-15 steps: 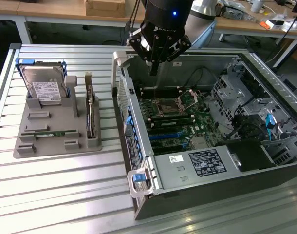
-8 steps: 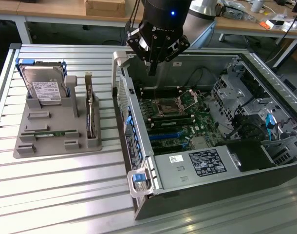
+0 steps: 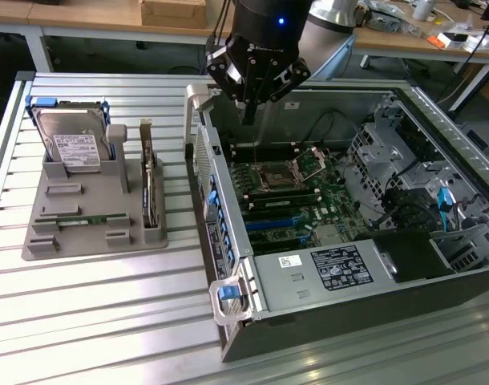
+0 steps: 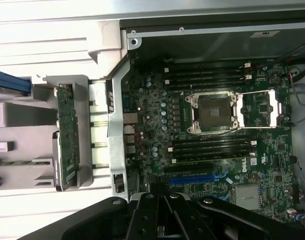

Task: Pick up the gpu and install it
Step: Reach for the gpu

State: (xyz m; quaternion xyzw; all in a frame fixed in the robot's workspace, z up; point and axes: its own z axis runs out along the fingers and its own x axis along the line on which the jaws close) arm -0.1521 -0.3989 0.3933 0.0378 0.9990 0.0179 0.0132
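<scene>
Nearest on the slatted metal bench [image 3: 92, 305] lies an open computer case [image 3: 228, 241], its labelled power supply [image 3: 341, 269] at the near end. Past that sits the green motherboard [image 3: 284, 200] with its bare processor socket [image 3: 280, 172]. On the exterior view's left, just beside the case, is a grey tray [image 3: 68, 241]. A slim memory stick [image 3: 80, 218] stands on edge near its front. The gpu [image 3: 151, 188] stands on edge in the slot at the tray's side closest to the case. A hard drive [image 3: 72, 144] is propped up at the tray's far end. Farther back, the pincer [image 3: 248, 112] hangs above the case's far end, over the motherboard's edge. Its fingers are pressed together and hold nothing, well apart from the gpu.
</scene>
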